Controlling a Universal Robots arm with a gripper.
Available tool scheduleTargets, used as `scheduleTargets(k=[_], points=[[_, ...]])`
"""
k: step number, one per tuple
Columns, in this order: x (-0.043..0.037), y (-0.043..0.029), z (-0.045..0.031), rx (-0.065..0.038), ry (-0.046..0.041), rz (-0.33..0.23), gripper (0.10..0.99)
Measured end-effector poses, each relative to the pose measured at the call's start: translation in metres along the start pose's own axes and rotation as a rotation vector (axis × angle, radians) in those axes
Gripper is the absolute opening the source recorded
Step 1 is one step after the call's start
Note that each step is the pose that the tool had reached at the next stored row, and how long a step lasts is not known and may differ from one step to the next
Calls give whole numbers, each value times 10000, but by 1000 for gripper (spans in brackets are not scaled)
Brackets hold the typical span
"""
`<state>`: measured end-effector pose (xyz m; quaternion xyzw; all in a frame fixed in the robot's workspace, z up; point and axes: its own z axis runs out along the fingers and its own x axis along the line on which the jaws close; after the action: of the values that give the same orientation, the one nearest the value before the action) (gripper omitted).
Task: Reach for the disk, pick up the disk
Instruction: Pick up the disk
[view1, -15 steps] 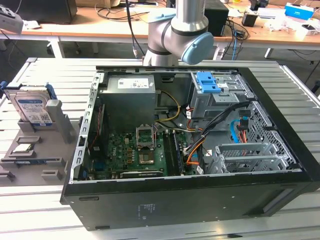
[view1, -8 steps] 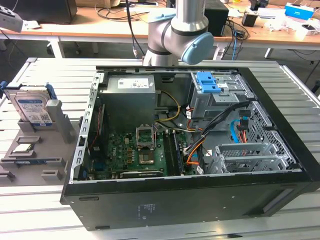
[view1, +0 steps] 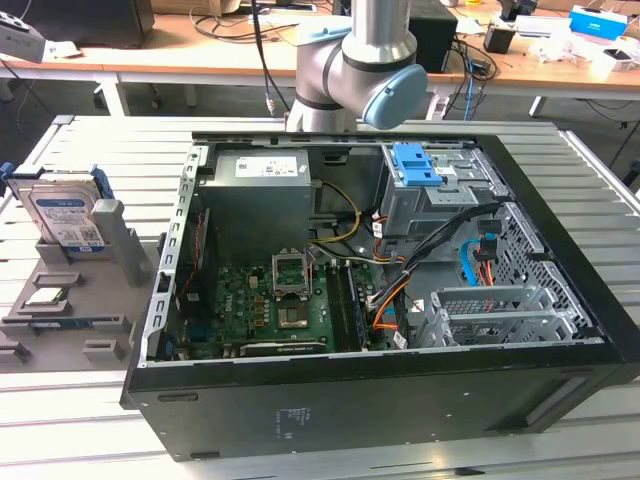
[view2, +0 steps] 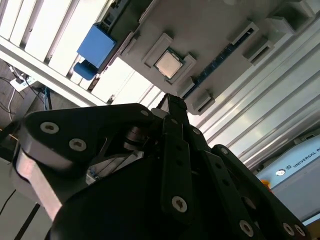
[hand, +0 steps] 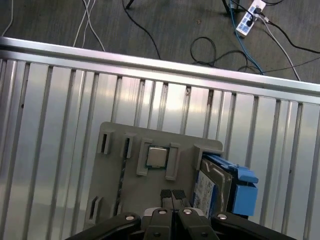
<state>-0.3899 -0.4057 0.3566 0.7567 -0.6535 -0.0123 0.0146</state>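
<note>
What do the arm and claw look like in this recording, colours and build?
The arm is a silver tube on rounded grey joints, one with a pale blue cap. The claw is black: flat linkage bars studded with silver screw heads, narrowing to two slim fingertips.

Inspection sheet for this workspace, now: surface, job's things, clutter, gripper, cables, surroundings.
Surface: slatted metal table, carrying a grey holder.
Job's things: disk stands on edge in the holder, not gripped.
Clutter: square chip in the holder; open computer case on the table.
Gripper: gripper shut, empty, above the holder near the disk.
Cables: orange and blue leads inside the case; loose cables on the floor.
Surroundings: cluttered desks behind the table.
</note>
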Motion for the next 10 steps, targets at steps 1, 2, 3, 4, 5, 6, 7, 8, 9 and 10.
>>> scheduleTargets(k=[1, 2, 3, 4, 5, 6, 7, 8, 9, 10], points=[[0, 0, 0, -1, 0, -1, 106], [0, 0, 0, 0, 0, -1, 106], [0, 0, 0, -1, 0, 14, 106], [0, 0, 0, -1, -2, 79, 106], [-1, 0, 0, 0, -14, 372, 106], [-1, 0, 0, -1, -22, 557, 106], [-1, 0, 0, -1, -27, 714, 106], [-1, 0, 1, -1, -43, 1126, 106], [-1, 0, 1, -2, -50, 1318, 106], [0, 0, 1, -1, -55, 1450, 106]])
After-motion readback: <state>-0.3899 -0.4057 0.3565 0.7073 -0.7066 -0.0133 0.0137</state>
